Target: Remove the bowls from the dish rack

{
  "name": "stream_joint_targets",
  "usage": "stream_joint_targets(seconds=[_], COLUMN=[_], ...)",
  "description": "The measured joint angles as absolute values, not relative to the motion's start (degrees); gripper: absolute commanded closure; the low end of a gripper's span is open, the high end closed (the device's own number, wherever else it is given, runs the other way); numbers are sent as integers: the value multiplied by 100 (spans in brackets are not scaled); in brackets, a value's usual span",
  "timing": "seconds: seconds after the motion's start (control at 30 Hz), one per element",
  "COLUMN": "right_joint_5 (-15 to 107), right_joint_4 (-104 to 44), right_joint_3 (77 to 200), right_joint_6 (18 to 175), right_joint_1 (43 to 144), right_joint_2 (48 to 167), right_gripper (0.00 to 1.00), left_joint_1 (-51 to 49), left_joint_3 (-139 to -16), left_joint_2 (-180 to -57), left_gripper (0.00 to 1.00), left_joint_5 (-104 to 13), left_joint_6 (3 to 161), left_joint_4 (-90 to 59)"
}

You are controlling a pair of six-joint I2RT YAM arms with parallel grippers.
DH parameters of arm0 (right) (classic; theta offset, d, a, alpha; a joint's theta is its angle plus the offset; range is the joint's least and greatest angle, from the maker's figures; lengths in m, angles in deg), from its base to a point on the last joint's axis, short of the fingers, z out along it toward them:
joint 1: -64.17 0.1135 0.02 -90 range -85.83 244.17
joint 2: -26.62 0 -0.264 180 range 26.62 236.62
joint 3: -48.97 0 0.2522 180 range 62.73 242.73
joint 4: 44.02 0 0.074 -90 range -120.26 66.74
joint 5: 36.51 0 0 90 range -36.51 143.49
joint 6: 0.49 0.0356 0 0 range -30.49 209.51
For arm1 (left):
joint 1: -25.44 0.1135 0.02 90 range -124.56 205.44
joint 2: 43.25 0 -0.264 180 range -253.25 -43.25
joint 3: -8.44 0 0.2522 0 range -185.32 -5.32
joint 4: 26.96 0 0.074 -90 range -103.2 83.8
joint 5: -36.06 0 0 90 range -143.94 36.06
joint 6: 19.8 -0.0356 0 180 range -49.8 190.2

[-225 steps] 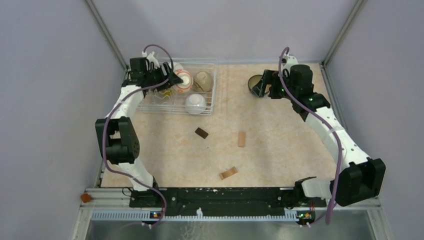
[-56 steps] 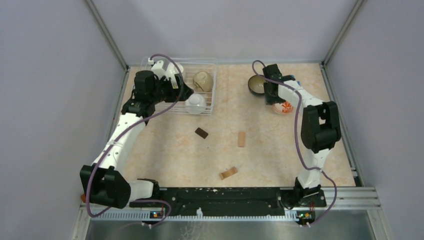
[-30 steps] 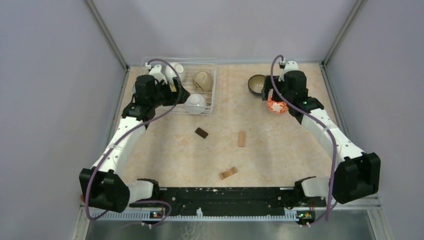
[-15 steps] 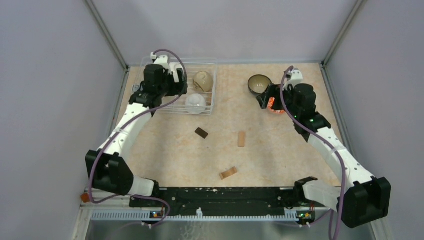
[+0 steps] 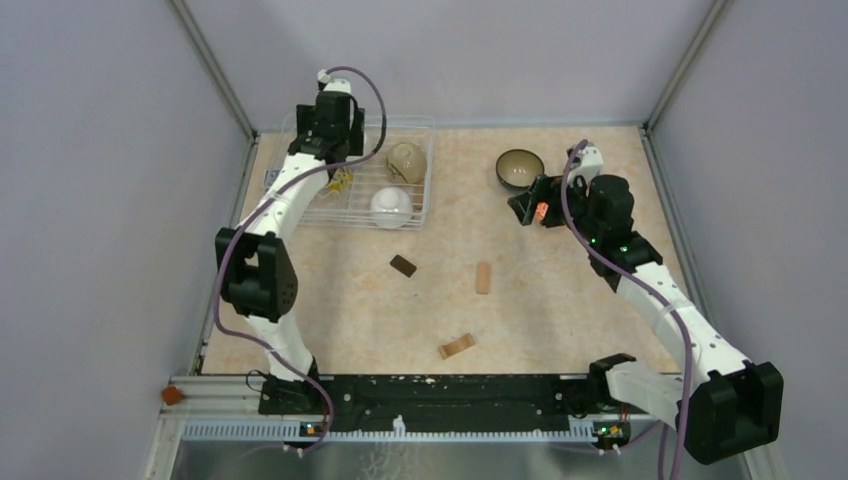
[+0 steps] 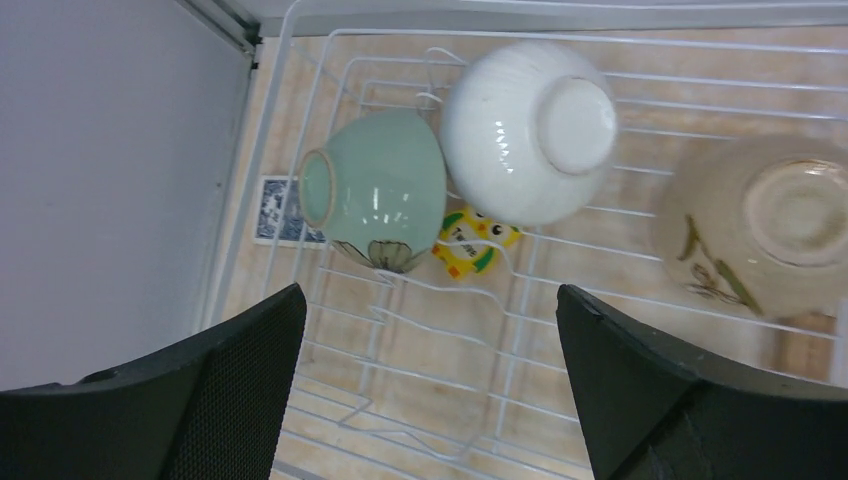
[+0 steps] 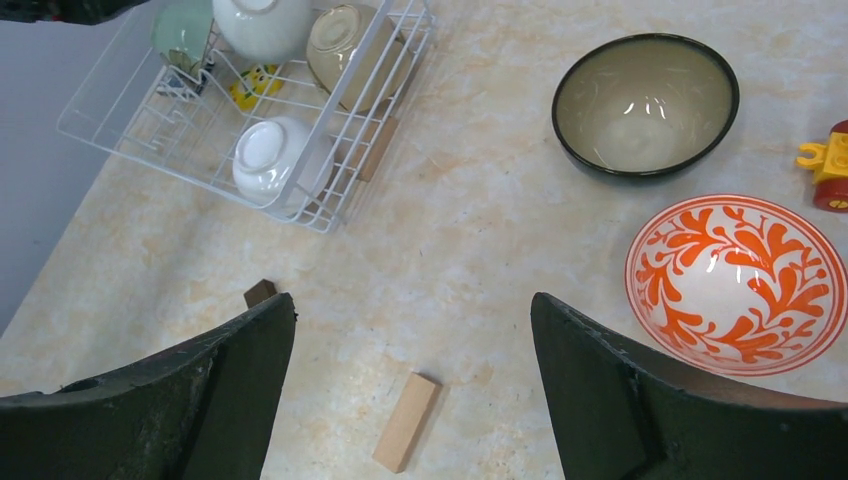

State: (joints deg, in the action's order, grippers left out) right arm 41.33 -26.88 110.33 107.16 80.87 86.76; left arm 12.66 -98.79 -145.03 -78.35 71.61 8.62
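Four bowls in rack, two on table; both grippers empty.
Left gripper [image 6: 428, 300] spread wide above rack [image 5: 429, 188], far left, over green bowl [image 6: 375, 190], white bowl [image 6: 525, 130], tan bowl [image 6: 765, 225]. Right gripper [image 7: 412, 305] spread; dark bowl [image 7: 645, 105] and orange bowl [image 7: 735, 280] side by side, far right.

A dark block [image 5: 403, 265], a pale block [image 5: 483, 277] and a tan block [image 5: 456, 346] were scattered on the beige table [image 5: 560, 320]; a red-and-yellow toy [image 7: 828, 165] was partly shown.

Plain lilac-grey walls [image 5: 450, 50], beige marbled tabletop [image 5: 560, 320], metal corner posts [image 5: 211, 65], even light
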Motion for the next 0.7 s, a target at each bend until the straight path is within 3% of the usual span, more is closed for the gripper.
stream_joint_targets(seconds=[0.3, 0.7], right_joint_5=[3884, 3877], right_joint_4=[-2749, -2758], right_joint_3=[11035, 11041], right_joint_6=[10727, 10731], right_joint_1=[8087, 8087], right_joint_2=[8678, 8697], right_gripper=[14, 14], left_joint_1=[1421, 1754], left_joint_3=[-10983, -11868], left_joint_2=[-15987, -16667], left_gripper=[1, 1], left_joint_5=[-8580, -8521], left_joint_6=[6636, 6501], left_joint_4=[1533, 1719])
